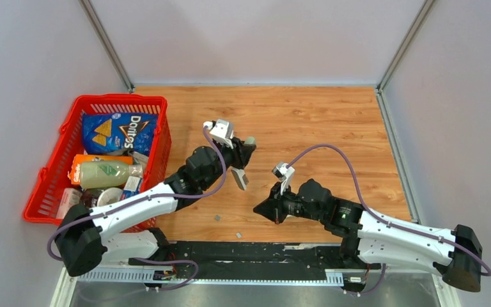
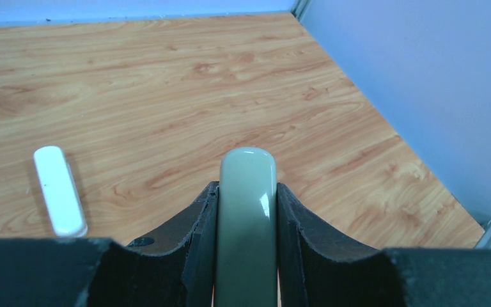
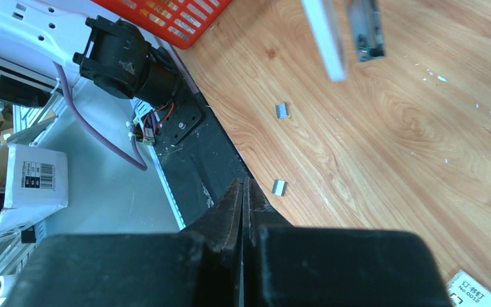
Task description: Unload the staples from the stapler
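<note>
Nearest the bases, 2 short strips of staples (image 3: 283,110) lie loose on the tabletop (image 1: 332,128), near each other but apart. Right end effector (image 3: 243,188) hovers pinched shut on nothing. Beyond it, left end effector (image 1: 241,152) clamps the grey-green stapler (image 2: 247,224) aloft, long axis along the fingers (image 2: 294,217), rounded end aimed at the far-right corner, metal magazine (image 3: 364,29) hanging open. Looks like mid-emptying; next probably calls for a shake or a nudge at the magazine.

Wooden table (image 1: 332,128) carries a red basket (image 1: 120,99), two staple strips (image 3: 283,110), perhaps flecks (image 3: 432,73).
</note>
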Controlling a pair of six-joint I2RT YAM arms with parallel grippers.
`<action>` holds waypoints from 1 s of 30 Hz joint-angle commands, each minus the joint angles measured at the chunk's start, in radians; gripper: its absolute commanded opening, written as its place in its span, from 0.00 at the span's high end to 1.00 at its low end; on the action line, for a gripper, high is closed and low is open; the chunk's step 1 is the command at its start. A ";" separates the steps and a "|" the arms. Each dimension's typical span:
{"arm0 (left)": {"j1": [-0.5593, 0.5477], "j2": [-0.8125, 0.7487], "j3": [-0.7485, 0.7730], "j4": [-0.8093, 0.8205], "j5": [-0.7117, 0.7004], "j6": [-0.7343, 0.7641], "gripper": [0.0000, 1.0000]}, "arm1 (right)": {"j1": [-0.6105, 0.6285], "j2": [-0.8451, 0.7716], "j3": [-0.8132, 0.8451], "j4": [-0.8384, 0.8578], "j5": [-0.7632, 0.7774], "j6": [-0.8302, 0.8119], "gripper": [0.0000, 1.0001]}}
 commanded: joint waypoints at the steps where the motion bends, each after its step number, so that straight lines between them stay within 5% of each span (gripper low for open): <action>1: 0.002 0.040 -0.016 0.305 -0.011 -0.013 1.00 | 0.018 0.015 0.047 0.049 0.004 0.016 1.00; 13: -0.026 -0.059 0.036 0.169 -0.011 -0.058 1.00 | 0.031 0.162 0.042 0.301 0.006 -0.016 1.00; 30: -0.027 -0.224 0.090 -0.075 -0.043 -0.099 1.00 | 0.035 0.193 0.116 0.267 0.124 -0.185 1.00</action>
